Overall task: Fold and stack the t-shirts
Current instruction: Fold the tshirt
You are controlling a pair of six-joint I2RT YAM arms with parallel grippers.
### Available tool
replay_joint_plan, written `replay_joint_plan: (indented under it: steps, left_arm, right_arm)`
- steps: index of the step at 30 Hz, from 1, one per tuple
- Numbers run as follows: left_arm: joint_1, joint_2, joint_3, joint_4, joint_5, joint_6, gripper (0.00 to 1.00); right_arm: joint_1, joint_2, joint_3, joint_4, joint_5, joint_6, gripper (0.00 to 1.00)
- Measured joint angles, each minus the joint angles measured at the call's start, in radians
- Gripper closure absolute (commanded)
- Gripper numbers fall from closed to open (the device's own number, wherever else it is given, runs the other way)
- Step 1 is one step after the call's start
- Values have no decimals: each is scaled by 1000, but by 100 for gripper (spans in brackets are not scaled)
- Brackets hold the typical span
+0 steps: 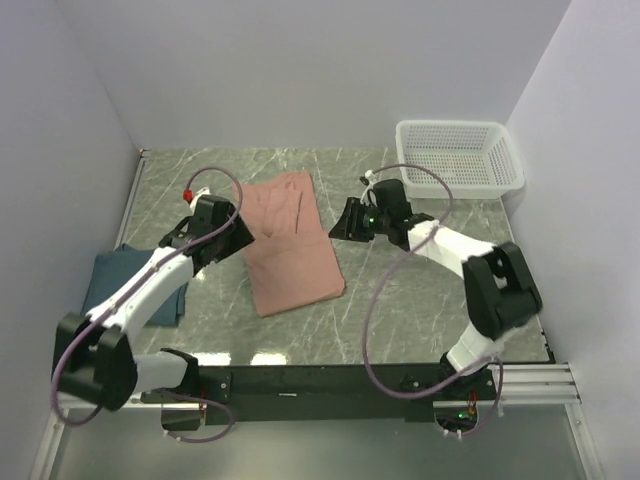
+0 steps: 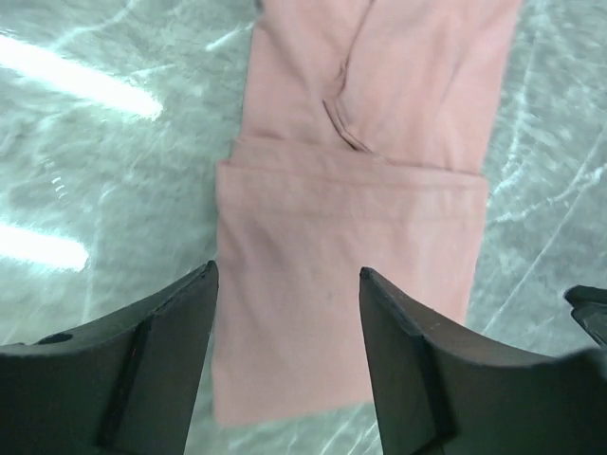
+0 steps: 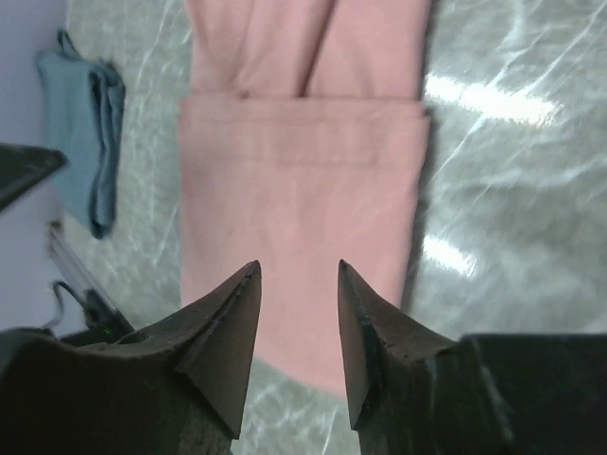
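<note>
At counter (image 1: 420,300) centre: salmon-pink t-shirt (image 1: 292,245) lies flat as a long strip, sleeves tucked in, one cross-fold laid. Dark teal t-shirt (image 1: 125,280) sits folded at the left edge. Left gripper (image 1: 242,236) and right gripper (image 1: 336,228) flank the pink shirt, jaws apart, both empty. Judgement for the next fold: pinch both corners of one short end, lift evenly, lay edge on edge to avoid skew.
</note>
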Motion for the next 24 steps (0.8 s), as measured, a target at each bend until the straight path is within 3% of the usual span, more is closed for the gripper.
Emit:
replay_joint_plan:
  steps: [5, 11, 17, 24]
  left_arm:
    - [-120, -143, 2, -161, -100, -3, 29]
    - [-260, -237, -126, -288, -111, -89, 19]
    - [-324, -280, -255, -306, -93, -207, 17]
    - [-328, -229, -262, -266, -84, -264, 21]
  right_arm:
    - [131, -183, -59, -134, 212, -38, 49]
    - [275, -214, -110, -303, 412, -15, 48]
    - [328, -197, -115, -372, 488, 20, 48]
    - [332, -99, -112, -373, 508, 26, 52]
